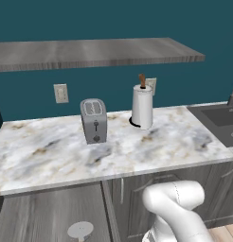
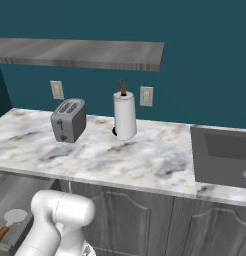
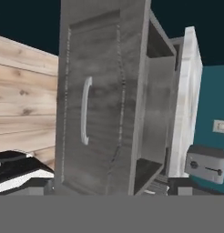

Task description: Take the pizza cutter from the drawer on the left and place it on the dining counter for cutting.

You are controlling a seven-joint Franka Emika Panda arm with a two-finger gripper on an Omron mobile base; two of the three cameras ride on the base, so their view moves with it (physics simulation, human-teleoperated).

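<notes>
The drawer [image 3: 104, 91] stands pulled out below the counter; its dark grey wood-grain front and silver bar handle [image 3: 86, 110] loom close in the hand view, turned on their side. Inside the drawer [image 2: 10, 195] lies the pizza cutter [image 2: 14, 216], its round pale blade up and its brown handle toward the front; the blade [image 1: 80, 229] also shows in the left base view. My gripper [image 3: 109, 190] is open just in front of the drawer front, its fingertips [image 3: 40, 186] spread wide with nothing gripped. The dining counter is out of view.
On the marble counter [image 1: 52, 156] above the drawer stand a grey toaster [image 1: 94, 121] and a white paper towel holder [image 1: 142, 106]. A dark sink [image 2: 225, 155] lies at the right end. A grey shelf [image 1: 90, 52] hangs overhead. Cabinet doors [image 2: 145, 225] sit right of the drawer.
</notes>
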